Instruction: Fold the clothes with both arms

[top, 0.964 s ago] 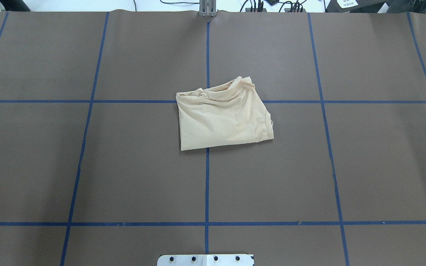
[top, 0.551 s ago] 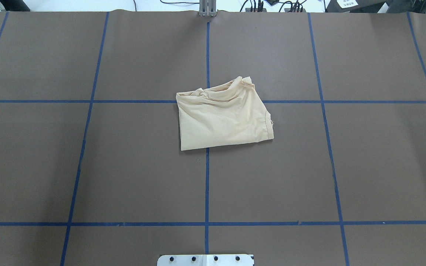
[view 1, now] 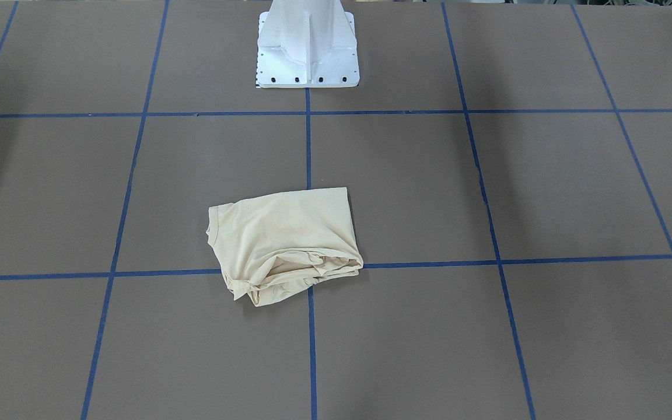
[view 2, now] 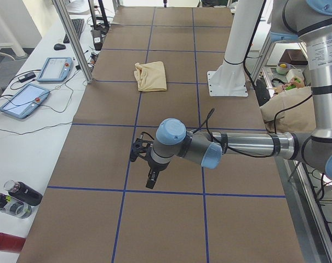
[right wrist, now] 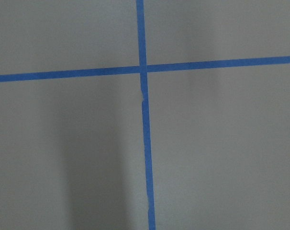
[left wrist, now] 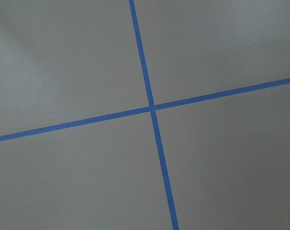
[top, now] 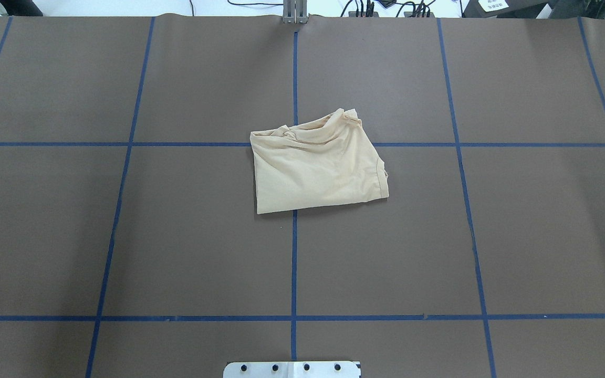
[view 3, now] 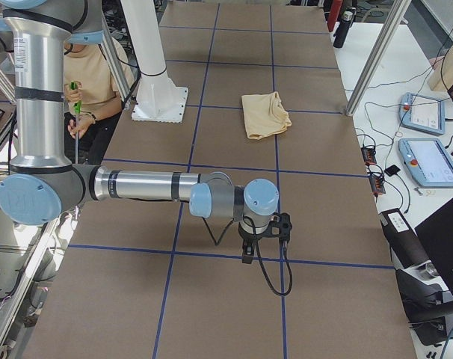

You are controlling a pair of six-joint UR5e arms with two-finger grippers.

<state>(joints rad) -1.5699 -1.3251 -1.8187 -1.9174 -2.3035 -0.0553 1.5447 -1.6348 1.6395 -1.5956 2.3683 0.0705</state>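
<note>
The fingers of the left gripper [view 2: 150,179] and the right gripper [view 3: 249,253] are spread wide. Both hang over the brown table [top: 176,236], well apart from the T-shirt [top: 318,168]. Its thin fabric is probably light, soft and limp, so I would pinch the smooth near corners, not the bunched far edge. It lies as a pale cream folded packet over the central crossing of the blue lines [top: 294,252], with no print showing.

The jaws of the left gripper [view 2: 151,179] and the right gripper [view 3: 247,253] stand wide open. Well apart from both, the T-shirt [top: 317,165] hides its inner layers under the top fold.
</note>
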